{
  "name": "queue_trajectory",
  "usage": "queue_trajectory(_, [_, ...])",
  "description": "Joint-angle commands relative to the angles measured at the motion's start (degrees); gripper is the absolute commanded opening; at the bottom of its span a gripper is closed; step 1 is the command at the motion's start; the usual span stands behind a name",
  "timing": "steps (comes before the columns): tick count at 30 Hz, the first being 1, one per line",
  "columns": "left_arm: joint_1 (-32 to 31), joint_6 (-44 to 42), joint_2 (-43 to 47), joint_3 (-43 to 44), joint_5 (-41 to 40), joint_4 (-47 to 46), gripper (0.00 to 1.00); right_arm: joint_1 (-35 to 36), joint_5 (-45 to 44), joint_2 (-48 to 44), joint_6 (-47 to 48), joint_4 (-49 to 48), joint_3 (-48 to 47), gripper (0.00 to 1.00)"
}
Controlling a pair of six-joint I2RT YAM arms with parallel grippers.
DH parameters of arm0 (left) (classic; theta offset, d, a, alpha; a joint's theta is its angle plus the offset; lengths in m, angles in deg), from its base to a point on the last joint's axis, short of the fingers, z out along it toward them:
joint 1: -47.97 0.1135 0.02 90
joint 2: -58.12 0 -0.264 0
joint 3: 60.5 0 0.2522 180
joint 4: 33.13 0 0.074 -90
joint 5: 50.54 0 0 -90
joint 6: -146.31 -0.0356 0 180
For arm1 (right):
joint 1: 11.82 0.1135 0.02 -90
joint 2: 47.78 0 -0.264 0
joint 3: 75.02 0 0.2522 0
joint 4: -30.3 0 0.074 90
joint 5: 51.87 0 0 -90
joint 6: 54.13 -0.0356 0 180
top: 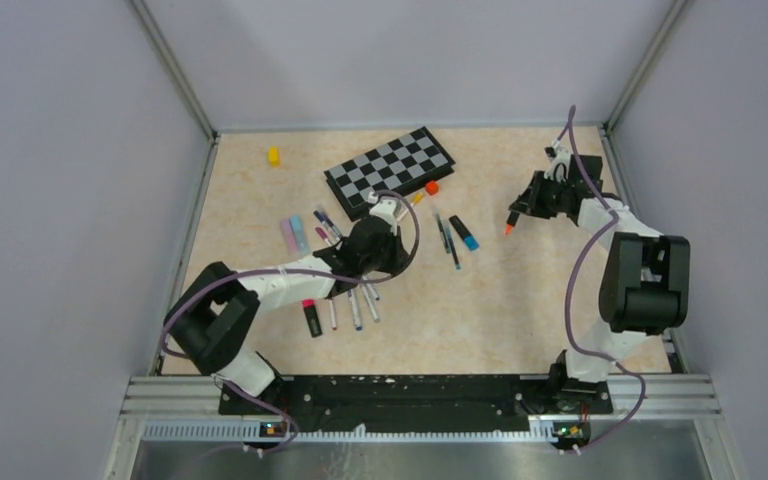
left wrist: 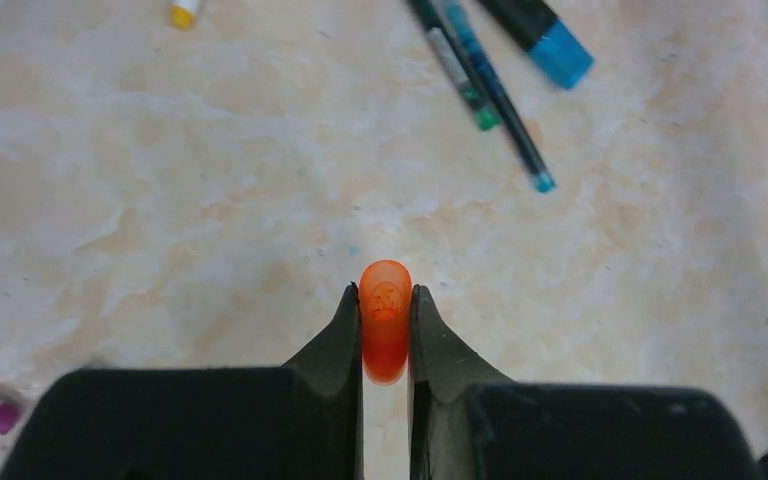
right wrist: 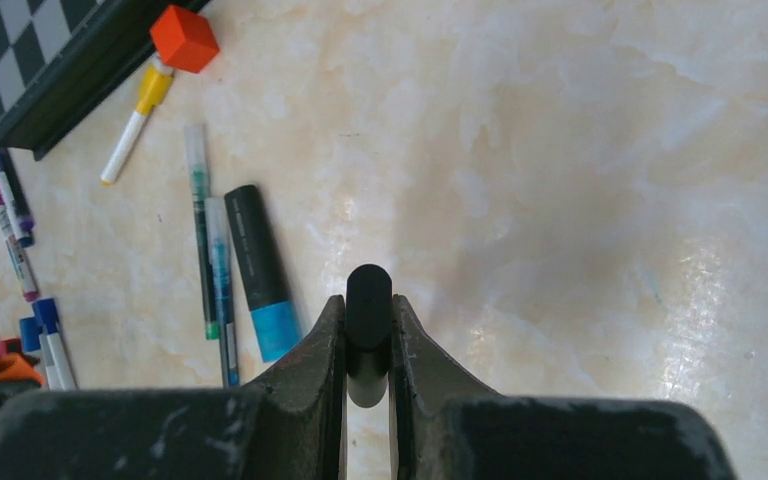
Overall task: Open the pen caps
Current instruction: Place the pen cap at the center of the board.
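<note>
My left gripper [left wrist: 385,292] is shut on an orange pen cap [left wrist: 385,320], which stands between its fingertips above the bare table. In the top view that gripper [top: 372,245] sits mid-table, just in front of the chessboard. Over the right side, my right gripper [right wrist: 369,305] is shut on a short black highlighter [right wrist: 369,300], whose rounded black end pokes out past the fingers. From above, the highlighter's bare orange tip [top: 509,228] points down and left out of the right gripper [top: 525,205]. The two grippers are well apart.
A black-and-grey chessboard [top: 388,170] lies at the back with an orange block [top: 432,187] at its corner and a yellow block [top: 273,156] far left. A blue-capped black highlighter [top: 465,233] and thin pens [top: 447,240] lie mid-table. Several pens [top: 355,305] lie under the left arm.
</note>
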State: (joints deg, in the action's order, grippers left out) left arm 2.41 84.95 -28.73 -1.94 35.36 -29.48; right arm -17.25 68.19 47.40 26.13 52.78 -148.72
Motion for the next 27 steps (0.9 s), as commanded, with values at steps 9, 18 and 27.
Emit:
queue_trajectory(9, [8.8,-0.7,-13.8,15.0,2.3,11.7,0.0,-0.4,-2.0,6.2,3.1,7.0,-8.3,0.01])
queue_trajectory(18, [10.4,-1.4,-18.9,20.2,3.8,13.6,0.02,-0.4,-1.4,11.2,2.9,10.6,-12.8,0.02])
queue_trajectory(27, [11.2,-0.4,-21.3,21.2,6.5,14.0,0.07,-0.4,-2.1,16.6,4.2,14.4,-17.8,0.07])
